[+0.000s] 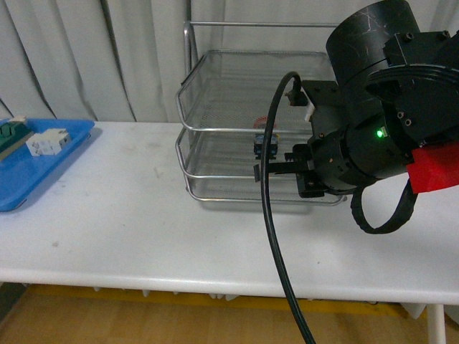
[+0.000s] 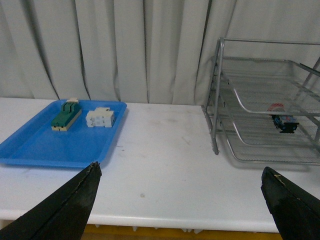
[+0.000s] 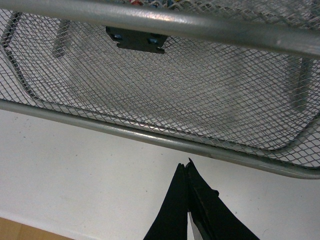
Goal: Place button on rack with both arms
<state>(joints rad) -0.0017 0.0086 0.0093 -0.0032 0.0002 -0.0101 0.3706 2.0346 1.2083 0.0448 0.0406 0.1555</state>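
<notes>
Now | button (image 2: 284,121) is lying inside rack (image 2: 260,107), beyond right gripper (image 3: 186,172) | its jaws are pressing together, empty | left gripper (image 2: 182,200) is gaping wide, holding nothing

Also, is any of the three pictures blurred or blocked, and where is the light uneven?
Front view: the right arm fills the right side, near and soft, hiding part of the rack; the button is barely visible. Left wrist view: sharp and evenly lit; the tray and button are clear. Right wrist view: the rack's mesh is blurred in patches, and the right gripper is a dark silhouette.
</notes>
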